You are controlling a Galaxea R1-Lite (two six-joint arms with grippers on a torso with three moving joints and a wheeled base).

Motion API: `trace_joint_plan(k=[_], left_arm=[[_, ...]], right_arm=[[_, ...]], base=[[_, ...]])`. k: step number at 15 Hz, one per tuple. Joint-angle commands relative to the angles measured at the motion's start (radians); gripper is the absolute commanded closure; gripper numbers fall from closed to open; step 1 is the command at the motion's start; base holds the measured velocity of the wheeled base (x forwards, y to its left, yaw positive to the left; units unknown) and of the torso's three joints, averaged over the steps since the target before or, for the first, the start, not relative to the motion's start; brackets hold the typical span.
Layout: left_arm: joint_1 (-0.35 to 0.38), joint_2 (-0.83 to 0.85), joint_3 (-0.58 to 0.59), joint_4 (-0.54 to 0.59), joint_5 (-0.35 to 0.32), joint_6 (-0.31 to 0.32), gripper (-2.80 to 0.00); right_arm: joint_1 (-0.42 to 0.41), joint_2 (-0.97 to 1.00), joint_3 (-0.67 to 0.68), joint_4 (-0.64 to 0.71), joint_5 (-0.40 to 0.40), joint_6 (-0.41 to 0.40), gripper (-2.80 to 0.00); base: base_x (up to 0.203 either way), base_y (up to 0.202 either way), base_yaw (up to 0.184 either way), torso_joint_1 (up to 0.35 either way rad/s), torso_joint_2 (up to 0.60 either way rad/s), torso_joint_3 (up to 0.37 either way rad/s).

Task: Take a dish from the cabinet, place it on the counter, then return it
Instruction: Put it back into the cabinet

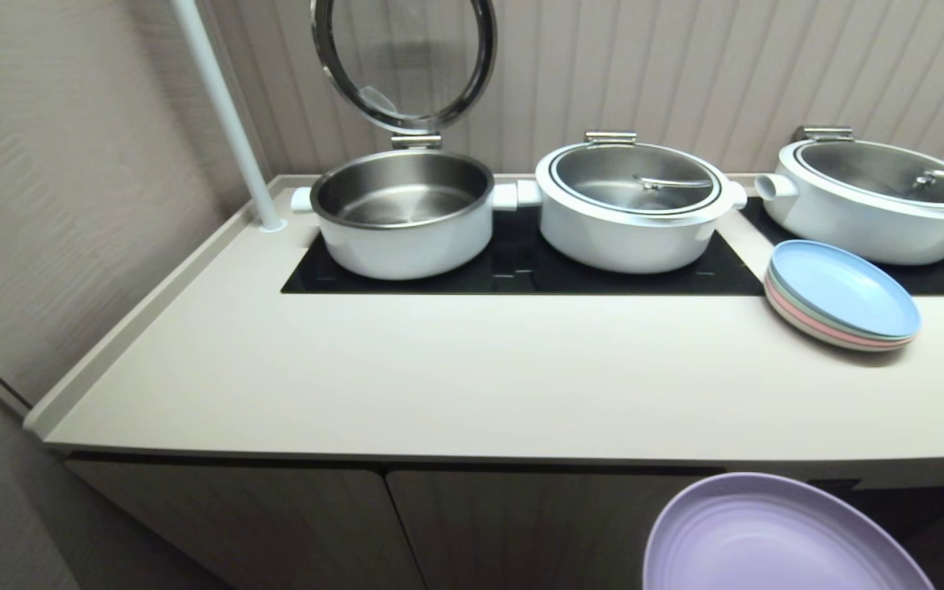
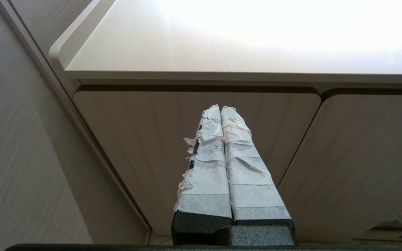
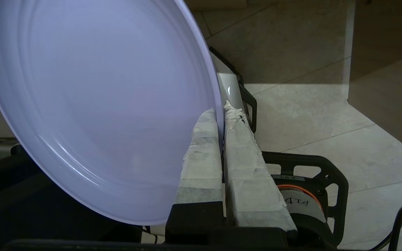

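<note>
1. Head view: the lavender dish is showing at the lower right, below and in front of the counter edge, out of the cabinet and not yet resting on anything. Neither gripper is showing here. On the counter, three white pots are sitting on the black cooktop, and a stack of light-blue and pink plates is lying to the right, leaving a broad bare stretch in front of the cooktop.

2. Left wrist view: the left gripper is hanging idle low before the ribbed cabinet doors, its taped fingers pressed together with nothing between them.

3. Right wrist view: the right gripper is clenching the dish's rim, one taped finger on each face, and the dish is standing steeply tilted, almost on edge, above the tiled floor and the robot's dark base.

4. Judging the risks:
   - The pinch is covering only a small bit of rim, so the smooth plastic could be pivoting or slipping in the fingers and dropping to the floor.
   - Coming up from below, the far rim could be catching the counter's rounded edge and getting levered out.
   - Setting down too far right could be knocking the stacked plates; too far back, a pot.
</note>
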Motion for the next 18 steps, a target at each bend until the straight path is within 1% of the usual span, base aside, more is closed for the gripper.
trace_joint_plan(k=[1, 8, 18], left_arm=[[0.000, 0.000, 0.000, 0.000, 0.000, 0.000, 0.00], [0.000, 0.000, 0.000, 0.000, 0.000, 0.000, 0.00], [0.000, 0.000, 0.000, 0.000, 0.000, 0.000, 0.00]], right_arm=[[0.003, -0.032, 0.021, 0.006, 0.010, 0.003, 0.00], [0.005, -0.097, 0.101, 0.049, 0.042, 0.012, 0.00], [0.007, -0.138, 0.163, 0.080, 0.092, 0.021, 0.00]], base=[[0.000, 0.000, 0.000, 0.000, 0.00, 0.000], [0.000, 0.000, 0.000, 0.000, 0.00, 0.000], [0.000, 0.000, 0.000, 0.000, 0.00, 0.000]])
